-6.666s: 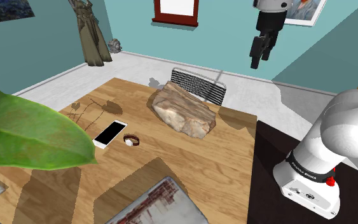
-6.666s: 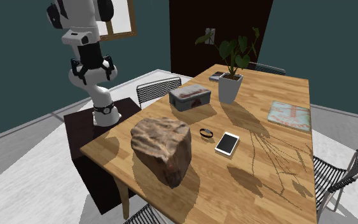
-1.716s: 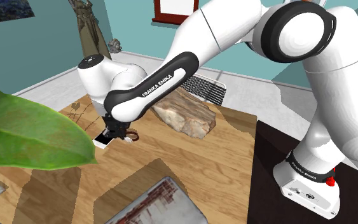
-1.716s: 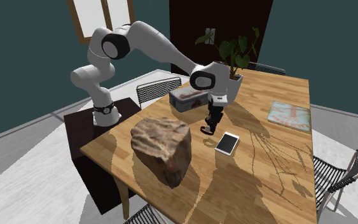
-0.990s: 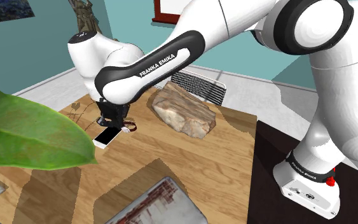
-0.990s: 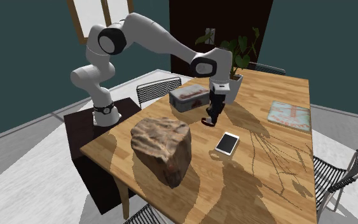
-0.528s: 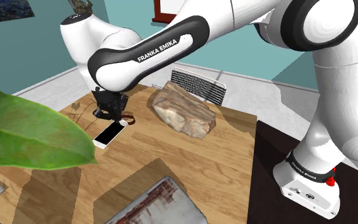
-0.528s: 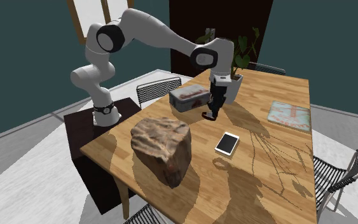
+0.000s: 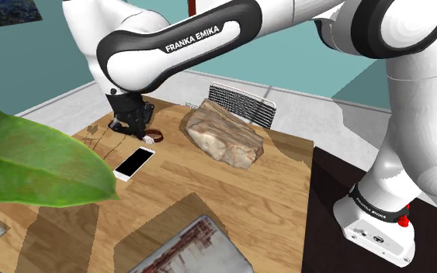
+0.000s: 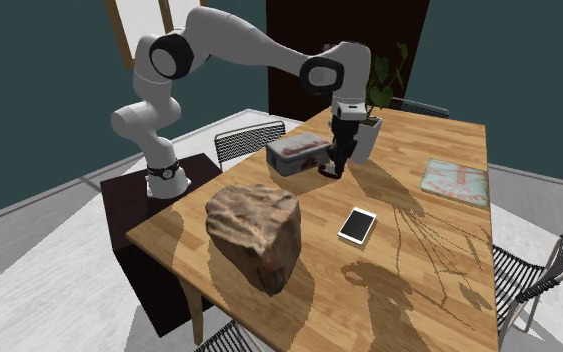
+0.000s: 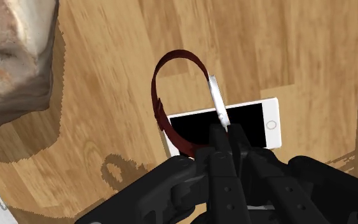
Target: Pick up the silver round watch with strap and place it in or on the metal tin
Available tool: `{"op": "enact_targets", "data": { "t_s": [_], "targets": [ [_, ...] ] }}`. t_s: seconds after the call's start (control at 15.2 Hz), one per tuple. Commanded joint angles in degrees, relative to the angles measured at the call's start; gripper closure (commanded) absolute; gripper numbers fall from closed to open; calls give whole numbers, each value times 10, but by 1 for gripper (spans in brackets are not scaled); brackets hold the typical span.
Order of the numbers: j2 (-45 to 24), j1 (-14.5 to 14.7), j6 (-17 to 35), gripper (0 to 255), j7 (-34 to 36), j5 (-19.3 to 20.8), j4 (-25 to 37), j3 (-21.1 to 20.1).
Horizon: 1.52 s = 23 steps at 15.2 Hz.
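The gripper (image 11: 226,132) is pinching the watch (image 11: 216,97) by its silver face. Its fingers are pressing tight on it, and the dark red strap is looping out beyond the tips. The watch is hanging in the air over the wooden table (image 10: 419,280), above the white phone (image 10: 358,225) lying flat on the wood. Seen from across the table, the watch is hovering just beside the tin (image 10: 299,152), near the white plant pot (image 10: 366,142). The rock (image 9: 224,136) is sitting well apart from the gripper.
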<state>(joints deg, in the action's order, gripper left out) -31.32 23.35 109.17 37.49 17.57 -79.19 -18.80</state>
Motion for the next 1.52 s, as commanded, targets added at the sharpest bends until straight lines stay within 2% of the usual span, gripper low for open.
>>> {"op": "enact_targets", "data": {
  "t_s": [0.0,0.13,0.59,0.99,1.45],
  "targets": [
    [1,1,-15,255,-3,-2,14,-1],
    [3,2,-27,255,-5,-3,24,-1],
    [83,33,0,255,68,-14,-92,-28],
    [129,68,7,255,133,-23,-153,-52],
    [159,116,3,255,212,-30,-189,-83]
  ]
}}
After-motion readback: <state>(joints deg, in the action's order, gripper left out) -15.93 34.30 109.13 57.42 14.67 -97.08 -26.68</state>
